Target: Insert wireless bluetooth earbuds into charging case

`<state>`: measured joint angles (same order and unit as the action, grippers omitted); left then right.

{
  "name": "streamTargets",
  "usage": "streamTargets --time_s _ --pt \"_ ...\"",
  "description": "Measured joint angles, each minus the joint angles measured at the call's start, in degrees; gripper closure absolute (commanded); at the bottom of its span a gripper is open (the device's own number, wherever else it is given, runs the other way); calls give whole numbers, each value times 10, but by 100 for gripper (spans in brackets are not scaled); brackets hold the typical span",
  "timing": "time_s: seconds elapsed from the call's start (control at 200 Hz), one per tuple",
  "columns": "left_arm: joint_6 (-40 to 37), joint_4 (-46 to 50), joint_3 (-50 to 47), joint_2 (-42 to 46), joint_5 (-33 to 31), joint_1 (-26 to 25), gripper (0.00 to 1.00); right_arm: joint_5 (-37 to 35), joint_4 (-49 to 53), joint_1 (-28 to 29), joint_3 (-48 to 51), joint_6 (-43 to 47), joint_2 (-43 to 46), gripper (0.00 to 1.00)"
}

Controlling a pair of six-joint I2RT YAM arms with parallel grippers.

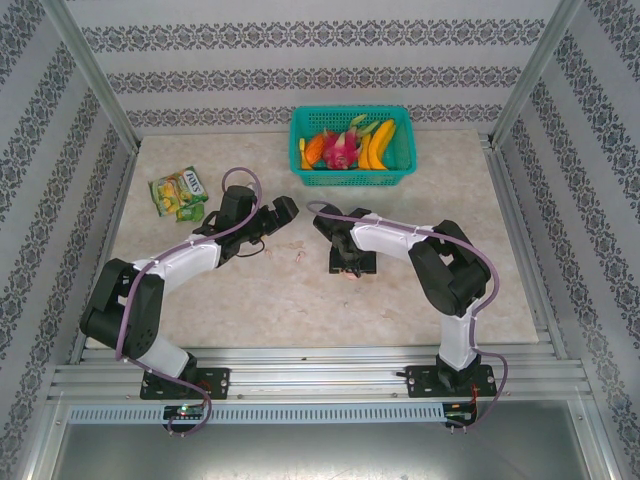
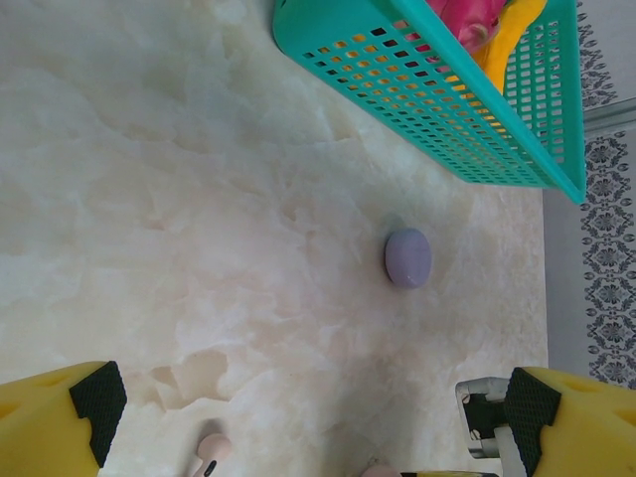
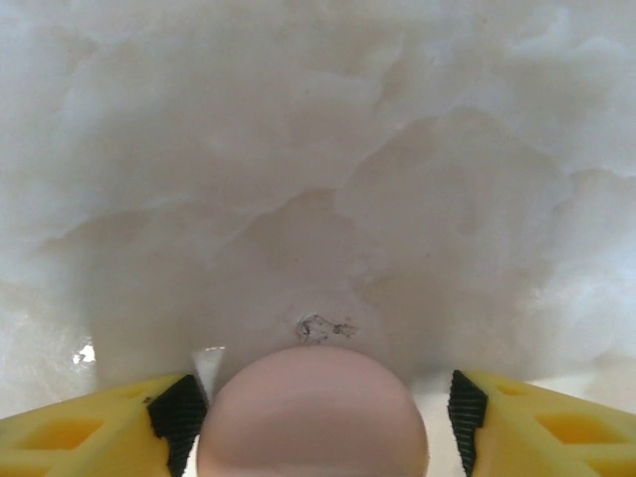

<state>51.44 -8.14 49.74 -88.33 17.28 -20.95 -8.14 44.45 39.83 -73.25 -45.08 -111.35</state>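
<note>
A pale pink earbud point(image 2: 211, 449) lies on the marble table just inside my open left gripper point(image 2: 313, 412), near its left finger. A second pink piece point(image 2: 383, 471) peeks in at the bottom edge. Farther ahead, apart from the gripper, the round lilac case point(image 2: 407, 257) rests shut. My left gripper point(image 1: 280, 212) hovers at mid-table. My right gripper point(image 1: 345, 263) points down at the table. Between its pads sits the round pink case point(image 3: 313, 412), touching the left pad point(image 3: 179, 417), with a thin gap to the right pad point(image 3: 462, 417). The lilac earbuds are out of view.
A teal basket point(image 1: 350, 175) of fruit stands at the back centre; its wall point(image 2: 437, 109) lies beyond the lilac case. A green snack packet point(image 1: 178, 192) lies at the back left. Metal frame rails border the table.
</note>
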Motion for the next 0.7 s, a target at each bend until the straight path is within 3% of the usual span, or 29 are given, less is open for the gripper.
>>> streamTargets --time_s 0.41,0.699 --pt "0 2 0 0 0 -1 0 31 -12 0 10 -130 7 24" --pt "-1 4 0 0 0 -1 0 33 -13 0 10 -145 7 30"
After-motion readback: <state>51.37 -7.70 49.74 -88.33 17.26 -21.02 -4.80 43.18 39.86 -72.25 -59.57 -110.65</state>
